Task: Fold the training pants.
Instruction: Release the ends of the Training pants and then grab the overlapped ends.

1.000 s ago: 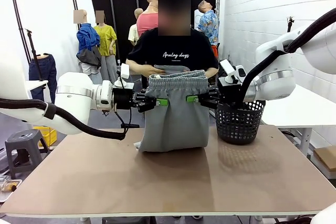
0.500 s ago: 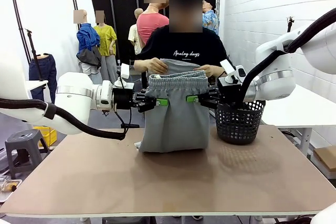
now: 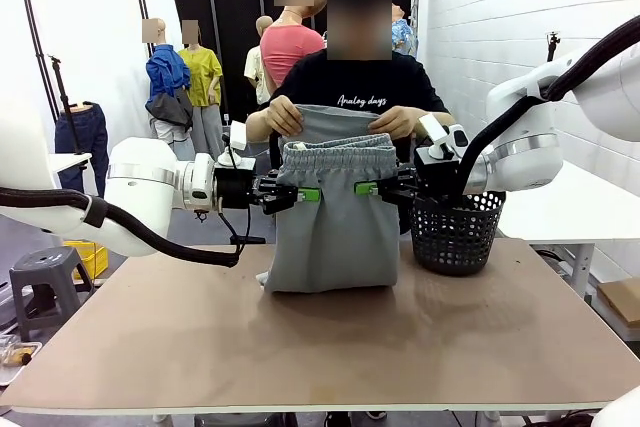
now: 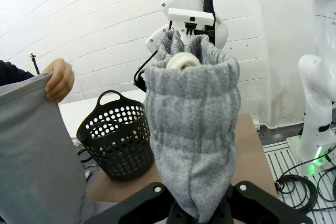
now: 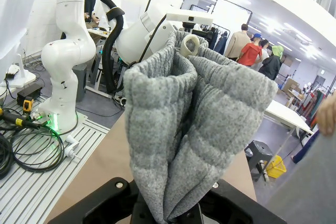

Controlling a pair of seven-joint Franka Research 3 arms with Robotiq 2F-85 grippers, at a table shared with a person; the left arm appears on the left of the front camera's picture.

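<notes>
A: Where are the pants (image 3: 330,217) right now?

B: Up over the far middle of the table (image 3: 300,347). The stretchy band is at the top, and the bottom bend hangs just above the table.

A: Who holds them?

B: The left gripper (image 3: 305,194) pinches one side of the band and the right gripper (image 3: 368,188) pinches the other side. Both sets of jaws are clamped tight on the grey cloth. From each wrist you can see the band bunched up between the fingers.

A: And the person?

B: The person has one hand (image 3: 285,119) and the other hand (image 3: 395,123) on a flat grey edge, held up just behind the band. I think that is the leg end of the same pants, but the join is hidden, so I can't be sure.

A: So is the folding done?

B: Not yet. It looks like the pants are bent in half with both ends up. I think the two ends have to meet, then the pants must lie flat, and maybe get one more fold.

A: Is there room to lay them down?

B: Lots. The near half of the table is bare, and so is the left side.

A: Anything in the way?

B: The black basket (image 3: 455,232) stands just beside the right edge of the pants, close to the right arm. A move that way could bump it — so coming toward the near edge looks safer.
</notes>
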